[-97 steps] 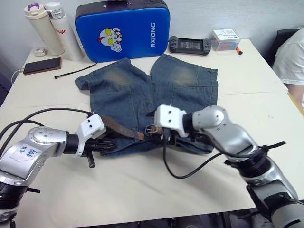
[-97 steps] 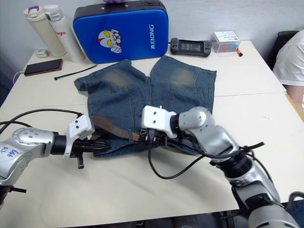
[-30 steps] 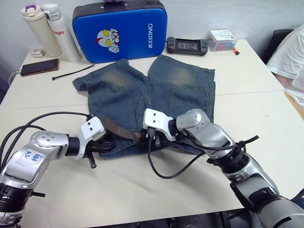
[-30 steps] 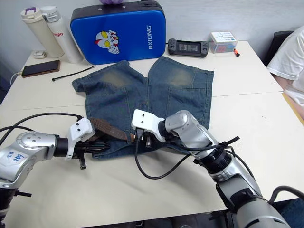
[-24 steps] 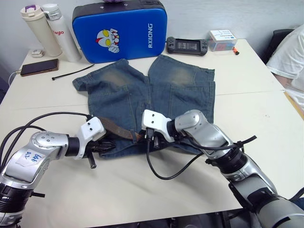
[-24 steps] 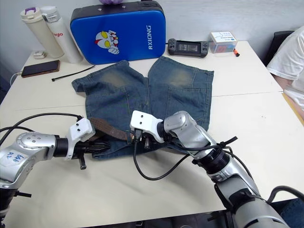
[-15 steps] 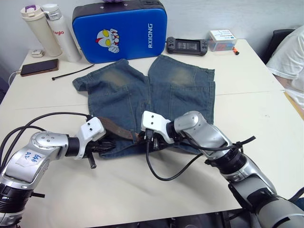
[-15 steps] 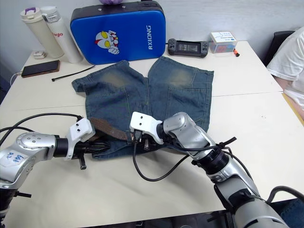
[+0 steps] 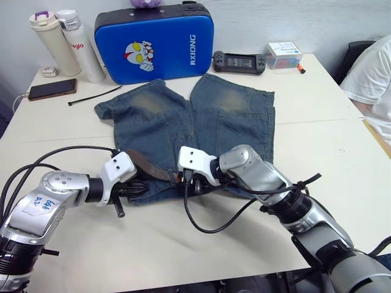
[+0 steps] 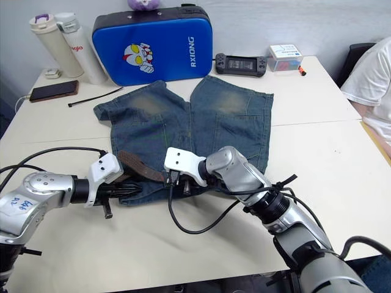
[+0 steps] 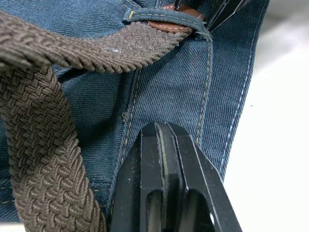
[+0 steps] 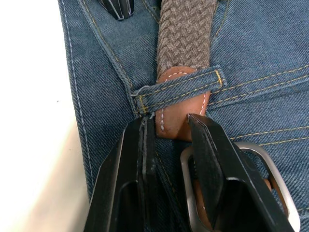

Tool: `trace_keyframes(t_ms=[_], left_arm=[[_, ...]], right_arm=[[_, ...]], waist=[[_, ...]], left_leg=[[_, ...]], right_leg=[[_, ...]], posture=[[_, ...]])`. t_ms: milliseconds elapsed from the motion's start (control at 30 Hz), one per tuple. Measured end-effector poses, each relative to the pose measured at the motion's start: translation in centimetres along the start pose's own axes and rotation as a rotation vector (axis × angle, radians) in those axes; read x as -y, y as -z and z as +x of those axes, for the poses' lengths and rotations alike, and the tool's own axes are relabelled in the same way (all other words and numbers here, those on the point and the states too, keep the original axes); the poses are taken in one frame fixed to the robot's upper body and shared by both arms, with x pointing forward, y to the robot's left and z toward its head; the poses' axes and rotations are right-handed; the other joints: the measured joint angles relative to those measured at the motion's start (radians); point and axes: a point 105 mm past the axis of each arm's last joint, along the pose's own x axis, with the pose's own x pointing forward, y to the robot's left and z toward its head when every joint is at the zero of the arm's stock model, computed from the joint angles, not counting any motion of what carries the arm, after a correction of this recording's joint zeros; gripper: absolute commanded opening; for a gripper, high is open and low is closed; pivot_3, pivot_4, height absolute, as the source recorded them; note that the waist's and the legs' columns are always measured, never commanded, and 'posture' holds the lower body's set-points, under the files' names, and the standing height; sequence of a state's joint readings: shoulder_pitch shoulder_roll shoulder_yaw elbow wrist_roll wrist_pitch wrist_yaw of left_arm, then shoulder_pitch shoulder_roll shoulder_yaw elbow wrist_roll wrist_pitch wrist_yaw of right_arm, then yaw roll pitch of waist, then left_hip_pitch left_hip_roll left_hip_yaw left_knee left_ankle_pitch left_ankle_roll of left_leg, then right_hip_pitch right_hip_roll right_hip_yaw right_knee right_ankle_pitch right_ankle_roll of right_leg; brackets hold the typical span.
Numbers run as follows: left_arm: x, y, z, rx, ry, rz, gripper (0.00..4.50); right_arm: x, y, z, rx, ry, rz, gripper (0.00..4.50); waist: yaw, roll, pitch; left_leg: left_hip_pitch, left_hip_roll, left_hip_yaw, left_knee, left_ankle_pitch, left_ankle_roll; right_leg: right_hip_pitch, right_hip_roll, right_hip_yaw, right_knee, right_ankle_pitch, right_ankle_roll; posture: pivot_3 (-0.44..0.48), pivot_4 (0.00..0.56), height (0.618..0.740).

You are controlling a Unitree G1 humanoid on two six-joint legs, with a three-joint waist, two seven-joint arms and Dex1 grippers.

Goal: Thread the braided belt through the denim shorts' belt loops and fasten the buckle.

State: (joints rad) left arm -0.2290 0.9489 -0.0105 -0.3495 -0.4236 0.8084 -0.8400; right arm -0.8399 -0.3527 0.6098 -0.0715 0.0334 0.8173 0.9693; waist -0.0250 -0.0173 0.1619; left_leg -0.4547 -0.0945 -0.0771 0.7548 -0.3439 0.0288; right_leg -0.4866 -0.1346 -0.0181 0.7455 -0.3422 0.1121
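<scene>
Shorts (image 9: 201, 119) flat on the table (image 9: 317, 152), waistband toward the near edge, legs pointing at the blue case (image 9: 154, 39). Belt (image 9: 146, 166) across the waistband on the left half, its brown leather end tucked under a belt loop (image 12: 176, 87), buckle (image 12: 251, 169) just past that loop, lying on the denim.

Right gripper (image 12: 174, 126) at the waistband's middle, jaws a little apart, straddling the leather end right beside the loop; one finger over the buckle frame, no firm grip visible. Left gripper (image 11: 164, 135) at the waistband's left end, jaws pressed together on the denim edge, belt running just beside them and curling up over the fabric.

Behind the shorts: blue case upright, two bottles (image 9: 64, 39) to its left, phone (image 9: 52, 89) and thin black cable tie (image 9: 95, 96) near the left leg, game controller (image 9: 239, 61) and small box (image 9: 284, 52) to the right. Person's white sleeve (image 9: 369, 79) at the far right edge. Right arm's black cable (image 9: 214, 223) looping over the table in front of the waistband.
</scene>
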Motion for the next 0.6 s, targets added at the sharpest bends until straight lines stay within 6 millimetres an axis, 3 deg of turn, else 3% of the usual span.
trace_keyframes(t_ms=[33, 67, 433, 600], left_arm=[[0.0, 0.0, 0.0, 0.000, -0.001, -0.002, 0.00], [0.0, 0.1, 0.1, 0.000, -0.001, -0.004, 0.00], [0.3, 0.1, 0.4, 0.010, -0.004, -0.011, 0.00], [0.3, 0.0, 0.6, 0.021, -0.005, 0.000, 0.00]], right_arm=[[-0.1, 0.0, 0.1, -0.004, 0.000, 0.005, 0.08], [0.0, 0.0, 0.1, -0.007, 0.004, 0.006, 0.03], [-0.1, -0.2, -0.4, -0.039, 0.030, 0.038, 0.03], [1.4, -0.9, -2.8, -0.072, 0.044, -0.102, 0.03]], waist=[[0.000, 0.000, -0.002], [0.000, 0.000, -0.002], [0.007, 0.000, -0.002], [0.016, 0.001, -0.001]], left_leg=[[0.000, 0.000, 0.000, 0.000, 0.000, 0.000], [0.001, 0.000, -0.001, 0.000, 0.000, 0.000], [0.009, -0.001, -0.003, -0.002, -0.002, 0.000], [0.009, -0.001, -0.002, -0.003, -0.002, 0.000]], right_leg=[[0.000, 0.000, 0.000, 0.000, 0.000, 0.000], [0.001, 0.000, 0.000, 0.000, 0.000, 0.000], [0.008, 0.000, 0.001, -0.001, 0.000, 0.000], [0.008, 0.000, 0.000, -0.004, 0.000, 0.000]], posture=[[0.000, 0.150, 0.664], [0.000, 0.150, 0.664], [0.000, 0.150, 0.664], [0.000, 0.150, 0.664]])
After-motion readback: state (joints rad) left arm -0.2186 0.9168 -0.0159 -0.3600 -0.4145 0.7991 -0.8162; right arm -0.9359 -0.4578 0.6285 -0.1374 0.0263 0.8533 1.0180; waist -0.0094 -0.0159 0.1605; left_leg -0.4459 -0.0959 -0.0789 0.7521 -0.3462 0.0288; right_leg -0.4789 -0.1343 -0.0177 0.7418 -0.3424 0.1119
